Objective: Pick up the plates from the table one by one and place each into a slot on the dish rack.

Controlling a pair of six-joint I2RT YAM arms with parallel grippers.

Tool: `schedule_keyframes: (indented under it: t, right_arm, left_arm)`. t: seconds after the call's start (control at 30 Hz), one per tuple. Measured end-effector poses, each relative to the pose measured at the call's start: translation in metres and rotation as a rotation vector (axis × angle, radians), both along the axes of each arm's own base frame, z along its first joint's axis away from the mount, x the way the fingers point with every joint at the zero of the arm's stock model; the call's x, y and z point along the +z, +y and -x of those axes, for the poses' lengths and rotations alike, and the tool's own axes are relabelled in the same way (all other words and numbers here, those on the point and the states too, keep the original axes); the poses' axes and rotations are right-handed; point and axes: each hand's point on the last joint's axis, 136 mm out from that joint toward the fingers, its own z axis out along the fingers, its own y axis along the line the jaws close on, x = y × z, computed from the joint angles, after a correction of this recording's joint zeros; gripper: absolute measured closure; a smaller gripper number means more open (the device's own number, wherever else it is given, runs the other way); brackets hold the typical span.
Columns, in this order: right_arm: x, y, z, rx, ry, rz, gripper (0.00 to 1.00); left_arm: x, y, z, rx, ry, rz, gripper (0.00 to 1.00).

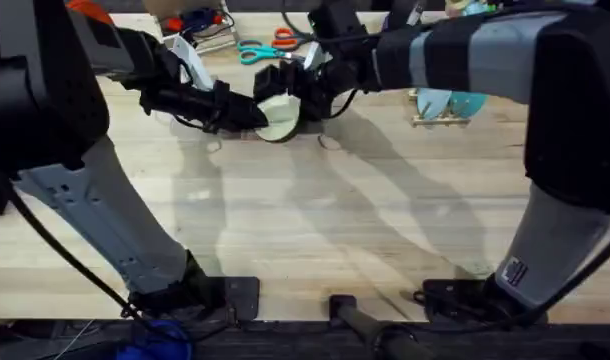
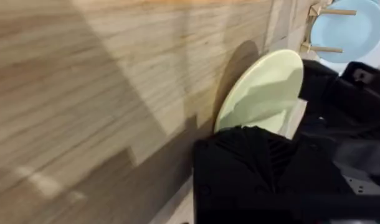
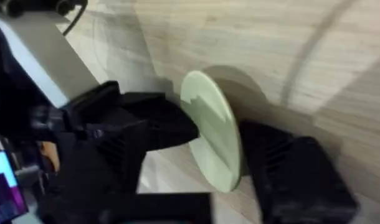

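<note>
The pale cream-yellow plate (image 1: pixel 280 115) (image 2: pixel 265 87) (image 3: pixel 209 118) stands on edge at the back middle of the table (image 1: pixel 315 220), between both grippers. My left gripper (image 1: pixel 253 113) is shut on its left edge; in the left wrist view the plate rises from behind one black finger (image 2: pixel 258 168). From the right, my right gripper (image 1: pixel 297 95) (image 3: pixel 218 155) is open around it and closing, a black finger off each face. The dish rack (image 1: pixel 440 118) (image 2: pixel 330 12) stands to the right, holding a light blue plate (image 1: pixel 433 101) (image 2: pixel 358 31) and a teal plate (image 1: pixel 470 101).
Scissors (image 1: pixel 260 48) and other small clutter (image 1: pixel 200 25) lie along the table's far edge behind the grippers. Bare wood stretches from the plate to the arm bases at the near edge.
</note>
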Motion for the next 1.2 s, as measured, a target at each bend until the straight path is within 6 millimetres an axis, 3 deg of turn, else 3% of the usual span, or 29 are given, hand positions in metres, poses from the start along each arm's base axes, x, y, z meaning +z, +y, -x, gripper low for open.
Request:
schedule_keyframes:
  t: [0.1,0.2,0.3,0.4,0.83,1.07,1.2]
  right_arm:
    - [-0.007,0.002,0.002,0.000,0.013,0.006,0.373]
    - [-0.013,-0.003,0.002,-0.014,0.026,0.029,0.670]
    - [-0.013,-0.005,0.000,-0.019,0.022,0.034,0.756]
    - [-0.008,-0.004,-0.002,-0.011,0.020,0.007,0.946]
    - [-0.003,0.000,0.003,0.021,0.042,-0.028,0.964]
    - [-0.005,0.000,0.014,0.080,0.063,-0.034,0.967]
    - [-0.007,0.001,0.029,0.144,0.089,-0.033,0.969]
  left_arm:
    - [0.000,0.000,0.000,0.000,0.000,0.000,0.960]
    - [0.000,0.001,0.000,0.002,0.001,0.001,0.960]
    - [0.000,0.001,0.000,0.005,0.000,0.002,0.960]
    - [0.003,0.004,-0.002,0.016,-0.002,0.016,0.961]
    - [0.004,0.006,-0.003,0.018,-0.003,0.010,0.961]
    - [0.005,0.007,0.009,-0.019,0.042,-0.031,0.961]
    - [0.011,0.012,0.020,-0.064,0.048,-0.147,0.960]
